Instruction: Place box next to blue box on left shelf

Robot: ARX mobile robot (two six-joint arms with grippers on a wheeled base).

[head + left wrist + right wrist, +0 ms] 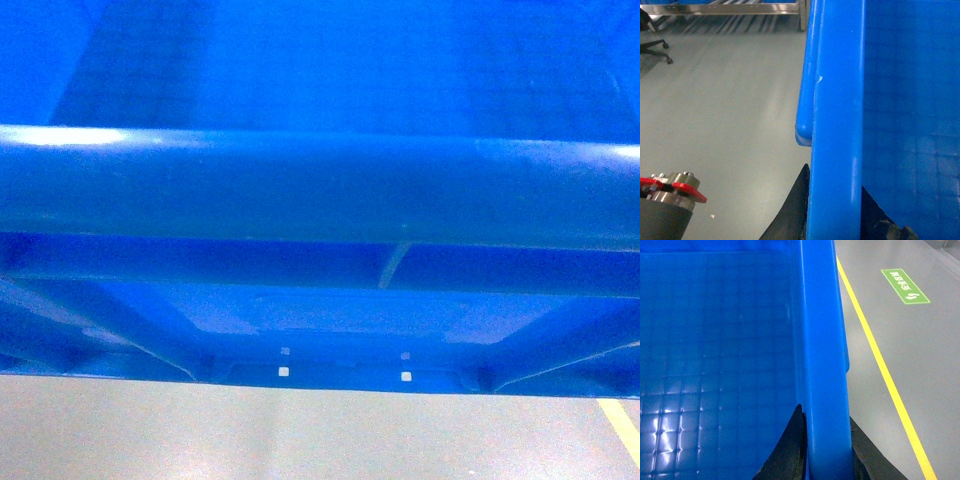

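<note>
The bright-blue box (320, 190) fills the head view, its thick rolled rim across the middle and grey floor showing below it. My left gripper (834, 176) is shut on the box's left rim (837, 100), one black finger (795, 215) outside the wall and the other inside. My right gripper (825, 412) is shut on the right rim (822, 330) in the same way, with the gridded inner floor (715, 365) to its left. The left shelf (740, 7) shows only as a metal rail with tracks at the top of the left wrist view. The other blue box cannot be made out.
An office chair's wheeled base (655, 50) stands on the grey floor near the rack. A yellow floor line (880, 365) and a green floor sign (905, 286) lie right of the box. A red-and-metal fitting (675, 187) sits at lower left.
</note>
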